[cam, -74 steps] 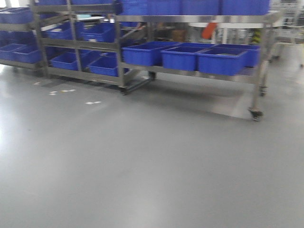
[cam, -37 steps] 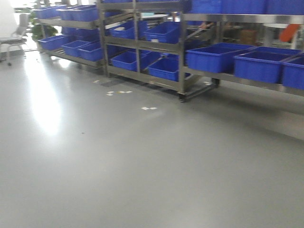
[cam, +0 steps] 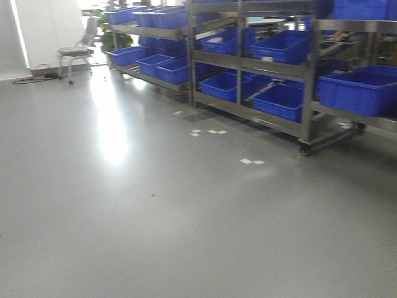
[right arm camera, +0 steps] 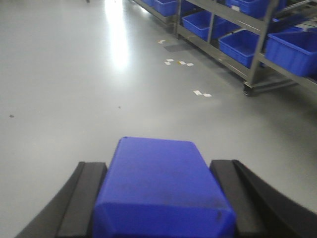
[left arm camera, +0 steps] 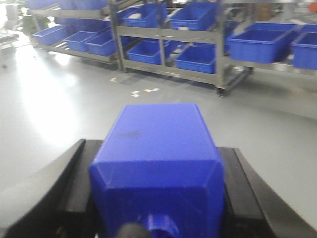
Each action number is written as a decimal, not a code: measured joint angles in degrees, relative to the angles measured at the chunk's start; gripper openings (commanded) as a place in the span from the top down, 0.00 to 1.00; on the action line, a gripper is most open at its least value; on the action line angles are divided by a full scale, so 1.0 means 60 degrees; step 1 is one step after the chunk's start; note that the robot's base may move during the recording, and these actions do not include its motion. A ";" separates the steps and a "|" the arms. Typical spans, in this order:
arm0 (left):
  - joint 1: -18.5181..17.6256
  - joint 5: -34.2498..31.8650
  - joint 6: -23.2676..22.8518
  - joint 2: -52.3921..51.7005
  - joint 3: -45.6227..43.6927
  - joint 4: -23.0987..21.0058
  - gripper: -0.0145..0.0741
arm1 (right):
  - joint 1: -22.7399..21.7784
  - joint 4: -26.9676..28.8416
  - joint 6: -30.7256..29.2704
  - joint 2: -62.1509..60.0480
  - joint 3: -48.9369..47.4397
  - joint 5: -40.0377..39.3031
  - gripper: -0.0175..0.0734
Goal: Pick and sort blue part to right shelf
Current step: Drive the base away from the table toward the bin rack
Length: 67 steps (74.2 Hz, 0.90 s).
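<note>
- Left gripper [left arm camera: 157, 198]: black fingers [left arm camera: 74, 188] pinch the sides of the blue part [left arm camera: 156, 148], a smooth block with chamfered edges and a round stub at its near end.
- Right gripper [right arm camera: 161, 198]: fingers pinch the second blue part [right arm camera: 161, 183], faintly scuffed on top.
- Right shelf [cam: 356, 117]: steel rack with blue crates [cam: 366, 90], well apart across the grey floor [cam: 155, 217].

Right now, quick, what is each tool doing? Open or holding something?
Left tool: closed, holding a blue part.
Right tool: closed, holding a second blue part.
</note>
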 measured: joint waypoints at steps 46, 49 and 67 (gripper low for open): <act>0.0000 0.0000 0.0000 0.0000 0.0000 0.0000 0.46 | 0.0000 0.0000 0.0000 0.0000 0.0000 0.0000 0.49; 0.0000 0.0000 0.0000 0.0000 0.0000 0.0000 0.46 | 0.0000 0.0000 0.0000 0.0000 0.0000 0.0000 0.49; 0.0000 0.0000 0.0000 0.0000 0.0000 0.0000 0.46 | 0.0000 0.0000 0.0000 0.0000 0.0000 0.0000 0.49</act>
